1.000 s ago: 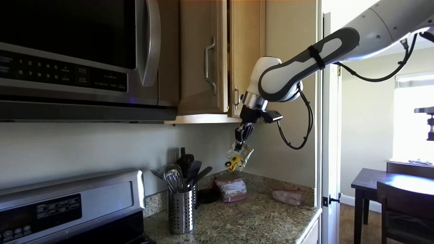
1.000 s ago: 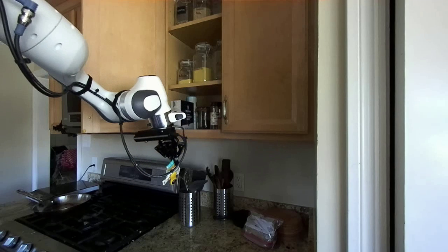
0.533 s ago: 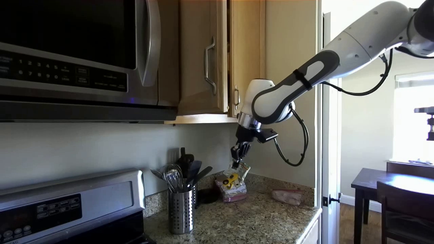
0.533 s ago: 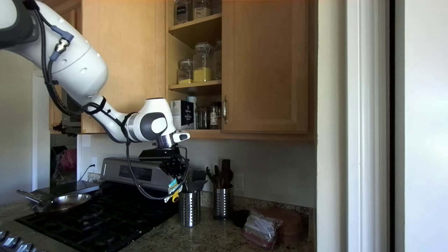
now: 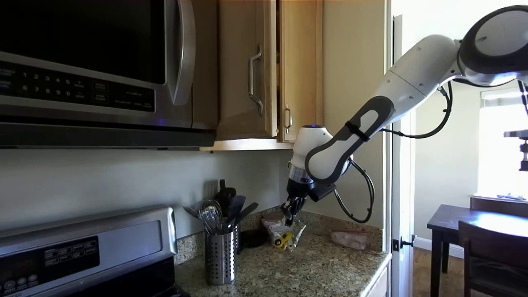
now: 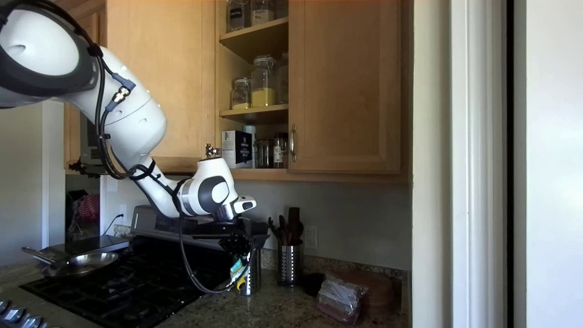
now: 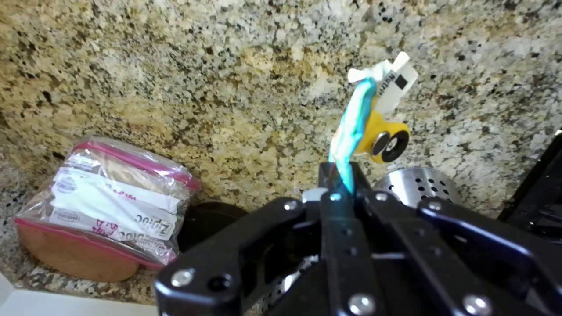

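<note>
**The pincer [image 7: 342, 173] is closed on a crumpled white-and-turquoise plastic-film packet [image 7: 353, 116]**

1. **Grip.** The jaws stand together with turquoise film pinched between the fingertips. The packet hangs from them over the speckled tan granite counter [image 5: 301, 272], out from its back corner. A rounded yellow piece with a black ring [image 7: 375, 127] lies against the packet; how it is attached cannot be told. Contact between packet and counter cannot be confirmed.

2. **Handling.** Hold the jaws tight: the film looks thin, and the grip appears to take only a narrow fold. Move slowly, since the packet may swing and the yellow piece probably loads one side. Do not press the fingertips onto the granite.

3. **Surroundings.** A clear plastic zip bag with pink seals [image 7: 118, 197] rests at the counter's back corner, near a round black object [image 7: 210, 221]. A smaller clear bag with a pink seal [image 5: 350, 240] lies along the counter's side edge. Two perforated steel utensil cylinders [image 6: 290, 264] stand towards the back edge, between that corner and the black-topped stove [image 6: 136, 282].

4. **Obstructions.** One cylinder stands just beside the packet in the wrist view; avoid low travel towards the stove end. In an exterior view the arm's black cable [image 6: 187, 263] loops across the packet; guard against snagging. Limit upward travel near the light-wood cabinet door [image 5: 243, 70], which stands open above.
</note>
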Robot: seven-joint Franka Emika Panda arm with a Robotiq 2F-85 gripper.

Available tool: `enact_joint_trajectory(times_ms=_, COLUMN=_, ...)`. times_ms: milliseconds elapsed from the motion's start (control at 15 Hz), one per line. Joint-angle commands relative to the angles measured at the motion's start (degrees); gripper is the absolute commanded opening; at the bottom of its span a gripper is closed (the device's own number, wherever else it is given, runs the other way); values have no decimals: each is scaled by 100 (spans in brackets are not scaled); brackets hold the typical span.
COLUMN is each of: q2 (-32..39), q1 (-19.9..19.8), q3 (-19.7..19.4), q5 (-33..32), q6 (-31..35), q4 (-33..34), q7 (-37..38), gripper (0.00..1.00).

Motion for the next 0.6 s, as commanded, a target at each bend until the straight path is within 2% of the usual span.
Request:
enact_joint_trajectory(times_ms=0, q2=314, q1=244, q3=-299, q5=-290, q6=140, q4=142, q7=461, gripper=6)
enact_joint_trajectory(times_ms=533, q2=862, q1=516, q3=-489, q5=-220, q6=178, q4=363, q7=656, gripper=6)
